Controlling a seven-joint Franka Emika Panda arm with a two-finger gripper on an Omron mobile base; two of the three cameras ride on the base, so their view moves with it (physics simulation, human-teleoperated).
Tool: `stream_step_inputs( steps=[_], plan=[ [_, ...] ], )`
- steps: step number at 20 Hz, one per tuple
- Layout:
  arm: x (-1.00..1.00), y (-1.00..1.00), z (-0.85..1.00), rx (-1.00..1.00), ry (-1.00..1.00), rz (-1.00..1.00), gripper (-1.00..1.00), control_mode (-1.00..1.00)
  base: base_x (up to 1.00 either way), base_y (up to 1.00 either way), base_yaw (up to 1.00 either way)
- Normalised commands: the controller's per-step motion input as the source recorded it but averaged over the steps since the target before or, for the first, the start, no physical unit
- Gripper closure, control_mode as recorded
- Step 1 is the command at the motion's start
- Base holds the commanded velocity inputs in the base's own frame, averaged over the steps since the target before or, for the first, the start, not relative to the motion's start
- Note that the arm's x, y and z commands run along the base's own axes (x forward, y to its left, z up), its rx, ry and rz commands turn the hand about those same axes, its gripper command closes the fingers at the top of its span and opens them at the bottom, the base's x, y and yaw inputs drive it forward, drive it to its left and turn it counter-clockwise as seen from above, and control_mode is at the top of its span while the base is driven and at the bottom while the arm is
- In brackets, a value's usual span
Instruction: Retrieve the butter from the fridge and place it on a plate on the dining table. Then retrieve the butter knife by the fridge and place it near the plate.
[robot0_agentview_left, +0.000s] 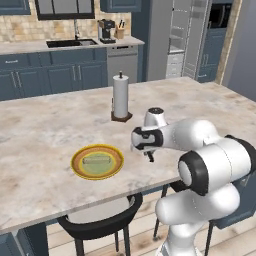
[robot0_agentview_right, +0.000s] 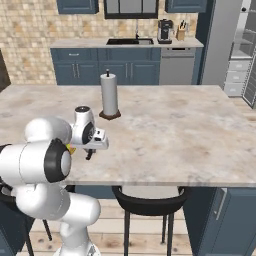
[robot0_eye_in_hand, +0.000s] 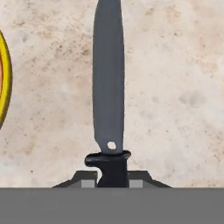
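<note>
**Op:** I've got the gripper low over the table, just right of the plate in the left base view. Its fingers are pinched on the knife at the handle end.

**Spotter:** Which way is the blade lying?

**Op:** In the hand view it runs straight up the frame from the fingers, dark grey, with a small hole near the guard. Marbled stone lies behind it. I can't tell whether the tip touches the stone.

**Spotter:** And the plate from there?

**Op:** Its yellow rim shows at the left edge of the hand view, near the knife but apart from it.

**Spotter:** Butter?

**Op:** The butter lies flat in the middle of the plate, a pale stick across the green centre.

**Spotter:** Anything else on the table?

**Op:** A paper towel roll stands upright on its dark base, beyond the gripper and the plate. From the right base view the gripper hangs in front of that roll, near the table's front edge, with the arm's elbow covering the plate. A black stool sits under the edge, below the plate.

**Spotter:** Fridge?

**Op:** The fridge is at the back right of the left base view, its door open with shelves showing.
</note>
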Motion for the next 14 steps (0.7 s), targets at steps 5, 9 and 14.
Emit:
stream_step_inputs(
  steps=[5, 9, 14],
  plan=[
    [0.42, 0.18, -0.29, 0.00, 0.13, 0.00, 1.00, -1.00, 0.00, 0.00, 0.00],
    [0.32, 0.20, -0.21, 0.00, 0.12, 0.00, 1.00, -1.00, 0.00, 0.00, 0.00],
    [0.27, 0.10, -0.21, 0.00, 0.09, 0.00, 1.00, -1.00, 0.00, 0.00, 0.00]
  ],
)
